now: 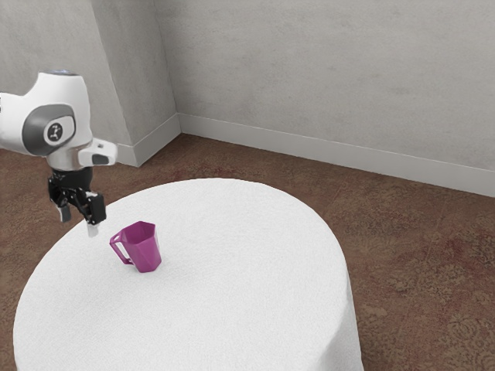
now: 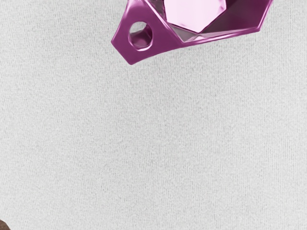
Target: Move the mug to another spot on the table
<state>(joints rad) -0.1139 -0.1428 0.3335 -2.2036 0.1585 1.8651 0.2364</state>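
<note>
We counted one arm (image 1: 56, 127), one pair of jaws, one mug and one round tabletop.

At the exterior view's left, our white arm came in over the tabletop's left edge, and the black jaws hung from it just above the white surface. They stood released, with a plain gap between the two fingers (image 1: 94, 210). They grasped nothing and touched neither the mug nor, as far as we could tell, the tabletop.

Just to the right of the jaws, near them but apart, the single magenta mug (image 1: 142, 247) stood upright on the left part of the tabletop (image 1: 255, 301). Its mouth faced up and its handle (image 1: 117, 246) pointed toward the exterior view's left, the side where the jaws were.

Right of the tabletop lay a brown patterned floor (image 1: 418, 255). On the far side stood a grey wall (image 1: 325, 69) with a pale baseboard (image 1: 340, 151).

The exterior view gave us the arm, the fingers, the mug's faceted outer wall and the room. The wrist view looked straight down and added the mug's (image 2: 192, 21) pale pink inside, the round hole through its handle (image 2: 140, 36) and the fine grain of the tabletop (image 2: 153, 143).
</note>
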